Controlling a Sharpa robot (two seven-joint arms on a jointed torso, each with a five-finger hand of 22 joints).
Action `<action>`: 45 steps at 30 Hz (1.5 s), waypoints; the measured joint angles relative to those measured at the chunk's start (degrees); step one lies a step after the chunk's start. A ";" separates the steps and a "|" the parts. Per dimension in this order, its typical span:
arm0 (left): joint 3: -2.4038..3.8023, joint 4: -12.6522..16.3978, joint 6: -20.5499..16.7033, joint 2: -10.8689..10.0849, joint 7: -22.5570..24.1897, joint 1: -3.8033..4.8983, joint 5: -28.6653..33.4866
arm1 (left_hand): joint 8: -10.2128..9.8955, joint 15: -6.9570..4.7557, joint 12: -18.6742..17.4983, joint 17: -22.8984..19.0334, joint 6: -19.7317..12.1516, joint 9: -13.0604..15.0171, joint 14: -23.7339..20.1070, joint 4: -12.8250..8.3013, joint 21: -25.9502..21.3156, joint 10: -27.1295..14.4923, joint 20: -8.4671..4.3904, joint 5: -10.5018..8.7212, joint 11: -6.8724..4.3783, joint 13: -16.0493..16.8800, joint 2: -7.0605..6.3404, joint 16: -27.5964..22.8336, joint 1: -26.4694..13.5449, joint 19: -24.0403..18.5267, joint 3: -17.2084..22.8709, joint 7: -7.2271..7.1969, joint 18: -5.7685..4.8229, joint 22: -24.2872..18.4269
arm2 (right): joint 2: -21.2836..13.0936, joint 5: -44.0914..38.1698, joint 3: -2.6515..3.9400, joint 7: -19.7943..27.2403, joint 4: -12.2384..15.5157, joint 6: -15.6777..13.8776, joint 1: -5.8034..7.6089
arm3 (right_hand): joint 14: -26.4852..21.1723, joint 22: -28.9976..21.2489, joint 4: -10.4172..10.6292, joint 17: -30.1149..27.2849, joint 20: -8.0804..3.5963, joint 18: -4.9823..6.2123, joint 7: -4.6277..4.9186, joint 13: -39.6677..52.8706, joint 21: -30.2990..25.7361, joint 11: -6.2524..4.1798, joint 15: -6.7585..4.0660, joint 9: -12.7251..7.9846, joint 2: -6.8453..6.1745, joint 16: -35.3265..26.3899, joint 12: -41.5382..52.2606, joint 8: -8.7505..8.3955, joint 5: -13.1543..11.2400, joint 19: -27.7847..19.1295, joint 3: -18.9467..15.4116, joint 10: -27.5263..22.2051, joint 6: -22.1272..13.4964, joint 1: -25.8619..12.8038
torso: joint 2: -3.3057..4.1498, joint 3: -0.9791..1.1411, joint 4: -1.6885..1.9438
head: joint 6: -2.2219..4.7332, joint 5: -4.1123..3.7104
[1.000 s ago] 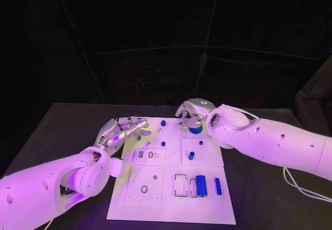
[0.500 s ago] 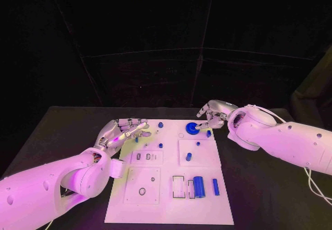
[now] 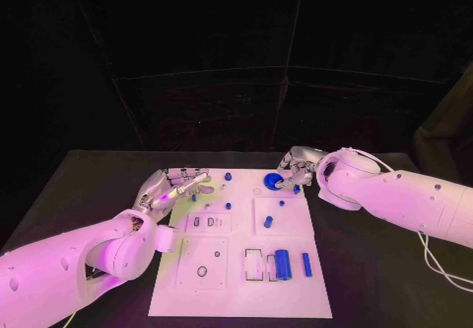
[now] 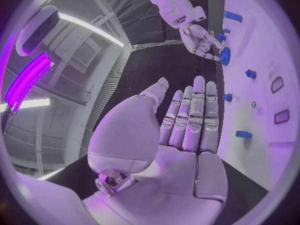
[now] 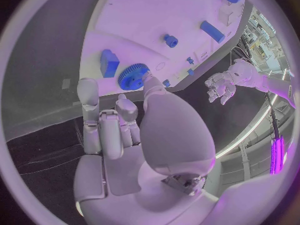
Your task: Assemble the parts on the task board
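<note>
The white task board (image 3: pixel 236 287) lies in the middle of the table. A blue gear (image 3: pixel 273 180) lies flat near its far edge. My right hand (image 3: pixel 299 167) is just right of it, and in the right wrist view its thumb tip (image 5: pixel 146 77) touches the rim of the gear (image 5: pixel 131 77) while the other fingers (image 5: pixel 89 105) stay clear. A blue block (image 5: pixel 109 62) lies close beside the gear. My left hand (image 3: pixel 178 186) hovers at the board's left edge, fingers straight and holding nothing (image 4: pixel 187 130). It also sees the right hand (image 4: pixel 201 39) at the gear (image 4: pixel 225 55).
Small blue pegs (image 3: pixel 227 176) (image 3: pixel 227 206) (image 3: pixel 281 203) stand in the board's far half, with a short blue piece (image 3: pixel 268 221) below them. A blue cylinder (image 3: pixel 282 264) and a thin blue bar (image 3: pixel 307 264) lie near empty slots at the near right. Black table (image 3: pixel 374 273) surrounds the board.
My right hand has drawn back to the right from over the gear, which now lies uncovered on the board. The left hand has hardly moved.
</note>
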 measured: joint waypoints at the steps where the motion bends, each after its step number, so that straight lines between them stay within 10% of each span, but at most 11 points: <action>1: 0.00 -0.02 0.02 0.00 0.00 0.00 0.00 | 0.00 0.00 0.00 0.00 0.00 0.00 0.00 0.00 0.00 0.00 0.00 0.00 0.00 0.00 0.00 0.00 0.00 0.00 0.00 0.00 0.00 0.00 | 0.12 -0.02 0.00 0.00 -0.03 0.02 0.00 | 0.00 0.13 0.00 0.00 0.00 0.00 0.00 0.76 0.00 0.07 0.00 0.00 0.16 0.00 0.56 0.24 0.00 0.00 0.00 0.32 0.00 0.16 | 0.00 -0.01 0.00 | -0.04 0.03; 45: 0.00 -0.75 0.34 0.12 -0.56 0.00 -0.01 | 0.00 0.00 0.00 0.12 -0.21 0.00 0.00 -0.48 0.00 0.00 0.00 0.00 0.00 -0.04 0.21 -0.22 0.21 0.00 0.49 -0.21 0.00 -0.11 | 2.56 -10.05 0.20 0.13 -0.80 3.91 0.23 | 0.00 4.91 -3.32 -0.03 0.05 -0.91 -1.03 15.04 3.34 -0.55 -0.01 -0.05 3.30 1.99 10.56 3.40 -1.14 1.59 1.23 6.63 3.98 3.66 | 0.01 0.01 -0.05 | -0.71 -0.15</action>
